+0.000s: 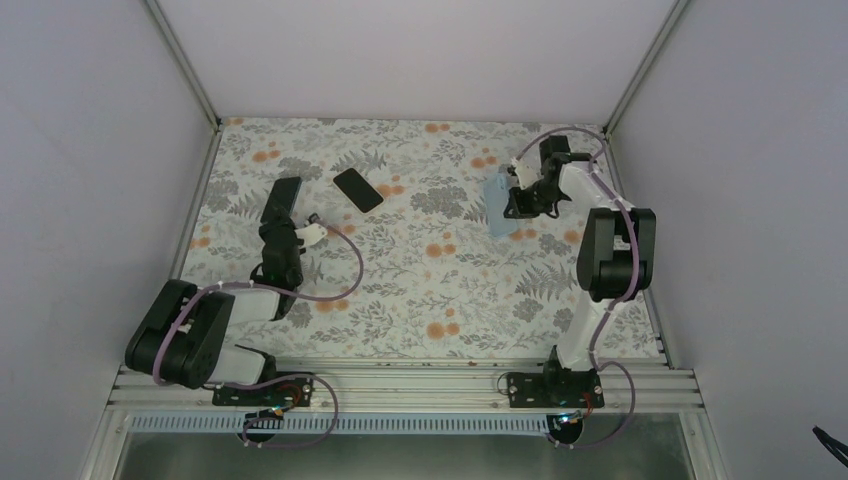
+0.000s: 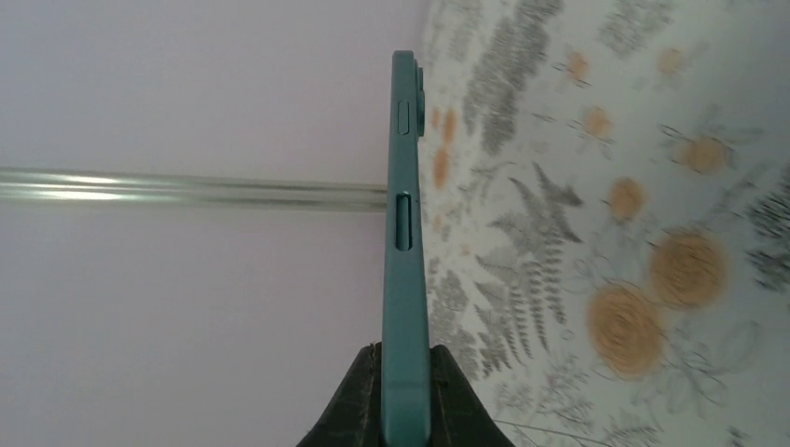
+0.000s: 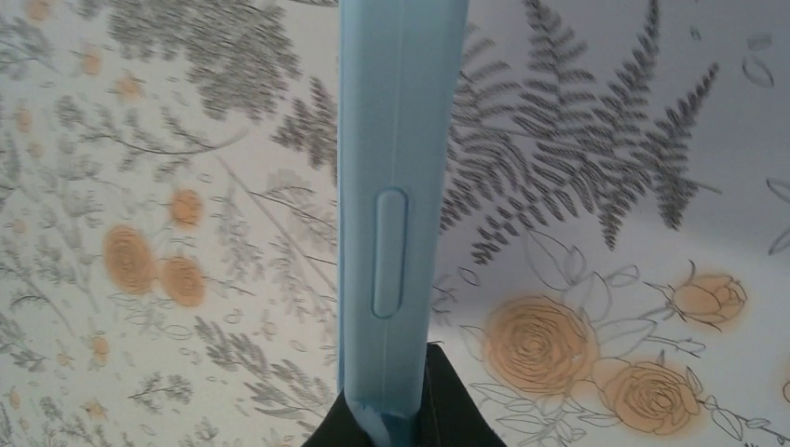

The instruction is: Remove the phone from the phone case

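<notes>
Lowering should be done flat and slowly: the teal case [image 2: 406,279] is pinched edge-on by the left gripper [image 2: 406,400], the blue case [image 3: 396,168] by the right gripper [image 3: 389,421].

From where I stand nothing can be read: no lettering, number or brand mark shows on the dark teal case [image 2: 407,279], the pale blue case [image 3: 391,186] or the black phone [image 1: 358,190]. The flowered tablecloth [image 1: 430,280] carries only ferns, leafy sprigs, outlined leaves and orange roses.

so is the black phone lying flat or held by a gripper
Lying flat: the black phone rests on the table, with nothing touching it.
</notes>
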### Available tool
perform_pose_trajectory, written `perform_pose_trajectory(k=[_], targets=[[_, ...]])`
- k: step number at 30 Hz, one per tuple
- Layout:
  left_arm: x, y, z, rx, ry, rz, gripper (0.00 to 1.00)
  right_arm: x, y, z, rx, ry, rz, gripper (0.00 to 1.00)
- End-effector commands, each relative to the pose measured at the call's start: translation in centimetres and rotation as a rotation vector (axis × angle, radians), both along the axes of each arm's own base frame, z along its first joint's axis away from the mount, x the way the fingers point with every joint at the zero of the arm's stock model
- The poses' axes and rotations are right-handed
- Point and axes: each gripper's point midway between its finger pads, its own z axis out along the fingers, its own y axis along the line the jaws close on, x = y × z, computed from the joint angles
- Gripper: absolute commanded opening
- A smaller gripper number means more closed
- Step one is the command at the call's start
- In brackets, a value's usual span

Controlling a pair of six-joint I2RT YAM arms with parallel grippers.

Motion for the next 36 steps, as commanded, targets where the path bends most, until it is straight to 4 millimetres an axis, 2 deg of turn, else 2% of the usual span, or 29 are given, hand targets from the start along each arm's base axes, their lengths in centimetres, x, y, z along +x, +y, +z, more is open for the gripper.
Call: perform_pose_trajectory(k=[1,3,6,7,9,10,12,14,17,19,21,23,25,27,29,31,33,36], targets=[[0.1,0.1,0.6,0.018,-0.052,-0.009,0.05,0.2,-2.0,-2.3,0.020,0.077,-0.064,0.04],[-0.1,0.0,-1.0,0.020,0.021,-0.019,0.10,0.1,-3.0,-2.9,0.006,0.099,-0.068,0.04],[-0.8,-1.0,-3.2,-0.002,0.128,-0.078,0.22,0.2,-5.6,-4.0,-0.066,0.125,-0.112,0.04],[-1.0,-1.3,-3.8,-0.011,0.163,-0.101,0.28,0.2,-6.5,-4.2,-0.097,0.131,-0.122,0.07],[-1.6,-2.0,-4.8,-0.029,0.226,-0.142,0.32,0.3,-8.7,-4.0,-0.178,0.124,-0.147,0.13],[-1.9,-2.4,-5.2,-0.039,0.261,-0.164,0.34,0.4,-9.6,-3.7,-0.221,0.114,-0.151,0.16],[-2.7,-3.3,-6.1,-0.067,0.344,-0.215,0.34,0.4,-11.2,-2.9,-0.310,0.100,-0.153,0.28],[-3.5,-4.0,-7.0,-0.088,0.435,-0.254,0.36,0.6,-12.9,-1.3,-0.407,0.081,-0.159,0.34],[-5.3,-5.0,-8.7,-0.143,0.621,-0.289,0.45,1.2,-16.0,1.9,-0.587,0.032,-0.185,0.54],[-5.9,-5.6,-8.4,-0.193,0.700,-0.302,0.53,1.8,-17.4,4.6,-0.690,-0.021,-0.199,0.66],[-6.4,-6.3,-7.5,-0.237,0.757,-0.317,0.58,2.6,-17.5,7.4,-0.751,-0.100,-0.199,0.75],[-5.9,-7.4,-4.5,-0.322,0.757,-0.341,0.66,3.4,-15.1,10.3,-0.711,-0.187,-0.153,0.98],[-6.0,-8.4,-1.2,-0.408,0.770,-0.382,0.76,3.8,-11.0,12.6,-0.628,-0.286,-0.065,1.00],[-5.8,-9.3,2.6,-0.480,0.755,-0.425,0.82,4.1,-6.4,14.2,-0.562,-0.390,0.016,1.00],[-5.2,-9.8,6.5,-0.536,0.717,-0.455,0.83,4.9,-2.4,14.6,-0.517,-0.469,0.056,1.00],[-3.9,-9.4,10.2,-0.594,0.638,-0.452,0.88,5.2,2.6,14.3,-0.434,-0.506,0.128,1.00],[-2.6,-8.5,13.6,-0.656,0.547,-0.426,0.90,5.4,7.7,13.9,-0.348,-0.539,0.196,1.00],[-0.3,-6.7,17.9,-0.760,0.387,-0.358,1.00,5.8,14.8,12.9,-0.206,-0.558,0.267,1.00]])
